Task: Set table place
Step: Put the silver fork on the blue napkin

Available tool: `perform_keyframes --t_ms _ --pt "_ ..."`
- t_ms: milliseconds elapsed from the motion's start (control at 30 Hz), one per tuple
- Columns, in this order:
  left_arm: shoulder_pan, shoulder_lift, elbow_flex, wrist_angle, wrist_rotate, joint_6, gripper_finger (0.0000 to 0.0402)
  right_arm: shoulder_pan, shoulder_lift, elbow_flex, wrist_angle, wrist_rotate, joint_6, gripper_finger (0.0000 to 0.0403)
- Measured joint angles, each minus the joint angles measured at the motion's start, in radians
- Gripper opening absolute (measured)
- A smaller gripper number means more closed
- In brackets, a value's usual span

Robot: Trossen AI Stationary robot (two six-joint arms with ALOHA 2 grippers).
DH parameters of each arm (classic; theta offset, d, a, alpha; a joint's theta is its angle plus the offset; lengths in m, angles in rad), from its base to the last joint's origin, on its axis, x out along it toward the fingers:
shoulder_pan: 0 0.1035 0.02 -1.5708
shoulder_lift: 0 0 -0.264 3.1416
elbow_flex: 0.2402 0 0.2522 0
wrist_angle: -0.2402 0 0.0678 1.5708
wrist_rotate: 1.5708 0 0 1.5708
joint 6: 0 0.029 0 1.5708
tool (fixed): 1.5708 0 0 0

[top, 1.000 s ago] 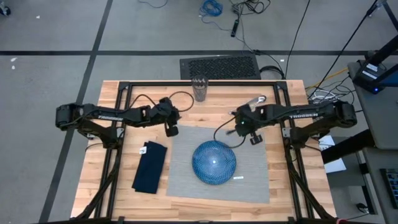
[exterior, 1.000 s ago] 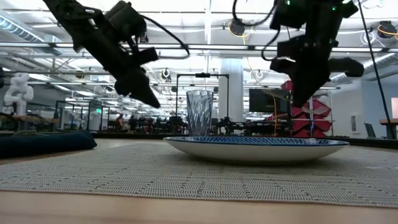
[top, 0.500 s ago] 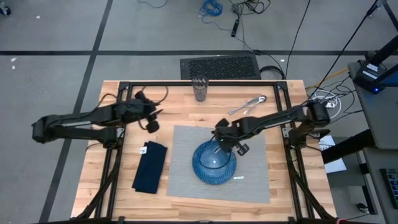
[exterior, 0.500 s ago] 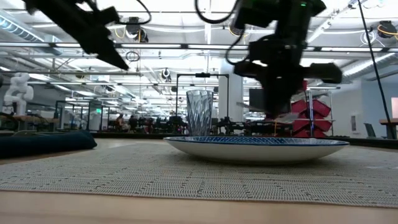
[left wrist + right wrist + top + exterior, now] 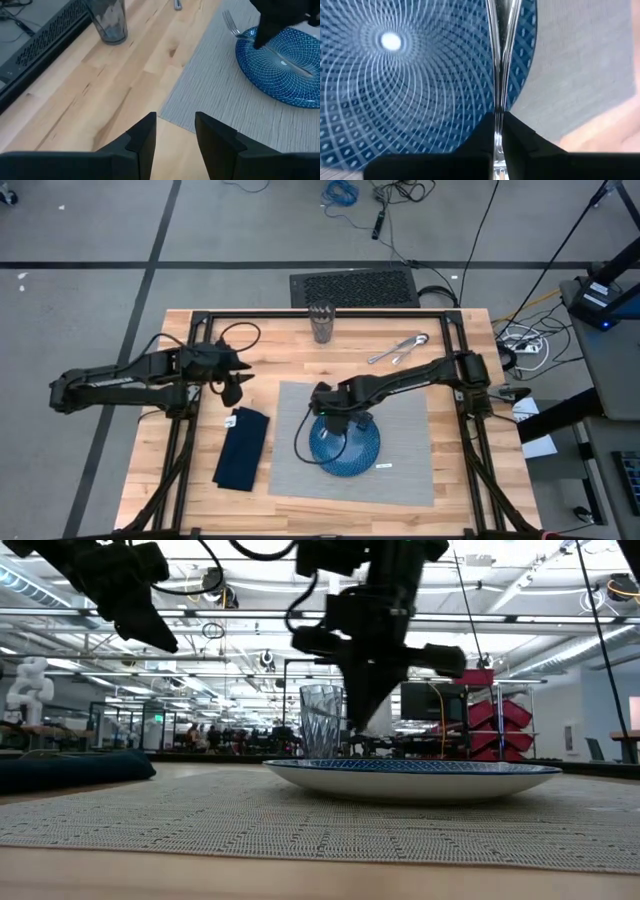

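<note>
A blue patterned plate (image 5: 350,445) lies on the grey placemat (image 5: 405,455) in the middle of the wooden table (image 5: 470,480). My right gripper (image 5: 330,412) hangs over the plate's far-left rim, shut on a silver fork (image 5: 240,32). The fork's tines (image 5: 228,21) reach past the rim over the mat. My left gripper (image 5: 232,385) stands open and holds nothing. It is raised over bare wood, left of the placemat's far-left corner (image 5: 162,114). My right gripper pinches the fork's narrow stem (image 5: 498,107) between its two fingers (image 5: 516,136). It comes steeply from above, and the fingers lie across the fork. The fork lies about level over the plate's rim (image 5: 527,65). Whether it touches the plate, I cannot tell.
A folded navy napkin (image 5: 241,448) lies on the wood left of the placemat. A clear ribbed glass (image 5: 321,322) stands at the far edge. More silver cutlery (image 5: 398,348) lies on the wood at the far right. A black frame (image 5: 200,330) edges the table.
My right gripper, shut all the while, has swept from the placemat's far edge toward the table's left and near side, out over the plate's far-left rim. It rolled as it went. My left gripper has drawn back from the placemat's corner toward the table's left edge and risen.
</note>
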Motion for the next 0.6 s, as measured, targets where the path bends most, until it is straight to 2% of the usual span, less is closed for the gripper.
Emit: perform_keyframes --t_ms 600 --pt "0.0 0.102 0.0 0.007 -0.006 -0.011 0.0121 0.008 0.271 0.385 0.032 -0.012 -0.304 0.0"
